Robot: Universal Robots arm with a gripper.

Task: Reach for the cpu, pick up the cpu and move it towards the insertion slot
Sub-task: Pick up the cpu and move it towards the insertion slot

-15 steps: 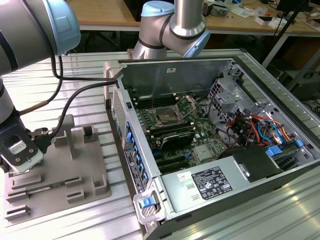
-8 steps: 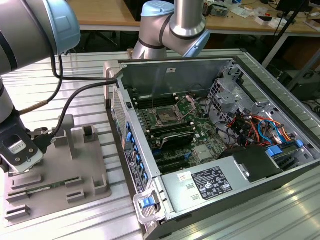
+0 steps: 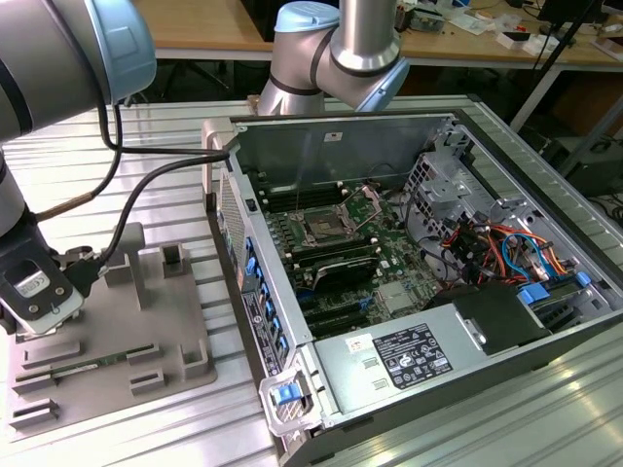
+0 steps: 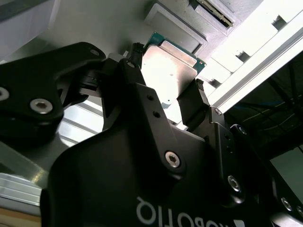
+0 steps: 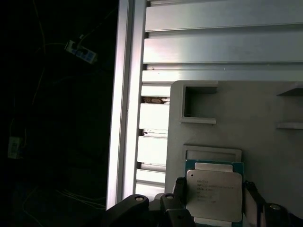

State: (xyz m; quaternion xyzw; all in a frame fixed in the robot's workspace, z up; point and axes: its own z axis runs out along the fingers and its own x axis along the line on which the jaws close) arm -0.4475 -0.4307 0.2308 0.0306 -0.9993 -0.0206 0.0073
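A robot hand (image 3: 37, 297) hangs low over a grey tray (image 3: 146, 321) on the worktop. It is clenched on the cpu (image 5: 213, 194), fingers (image 5: 179, 189) gripping opposite edges so the flat chip stays level. The insertion slot (image 3: 323, 231) lies well apart, inside an open computer case (image 3: 506, 195).

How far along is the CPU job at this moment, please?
Done: the reach; the end effector is at the grey tray. In hand: the cpu looks gripped, just off its recess. Left: the move to the insertion slot in the open case.
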